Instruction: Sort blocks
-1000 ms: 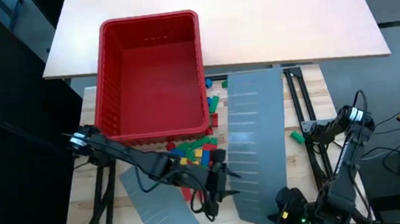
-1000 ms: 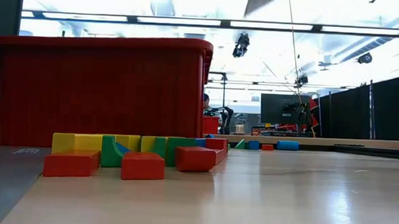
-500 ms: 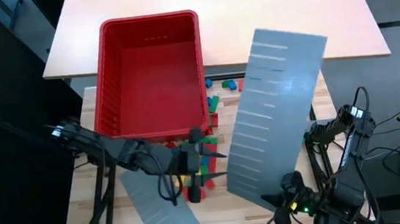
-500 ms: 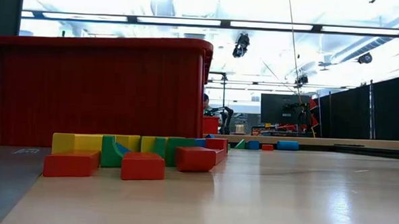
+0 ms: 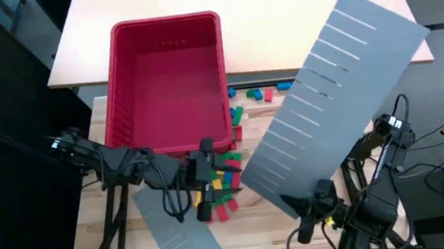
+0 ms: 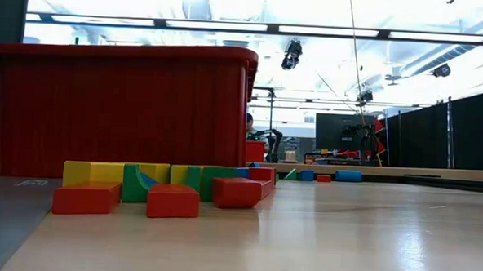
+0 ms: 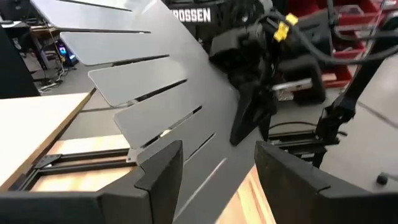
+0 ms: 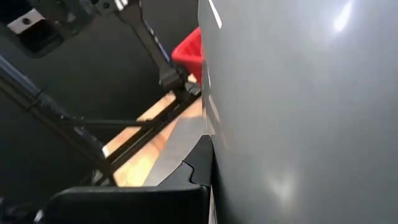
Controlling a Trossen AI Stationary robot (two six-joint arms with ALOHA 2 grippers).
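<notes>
Wooden worktop below me carries the red bin, with the blocks heaped at its near corner. My right fingers, clamped on the grey slotted panel's lower edge, have swung it up off the pile, uncovering more blocks. My left fingers, spread and empty, are drawing back to the left, pointing at the panel, not down at the heap.

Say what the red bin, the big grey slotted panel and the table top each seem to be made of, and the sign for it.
Red bin: likely moulded plastic, with ribbed walls and a dull sheen.
Grey slotted panel: smooth sheet, plastic or painted metal; soft highlights, clean-cut slots.
Table top: probably wood, pale grain under a glossy finish.
</notes>
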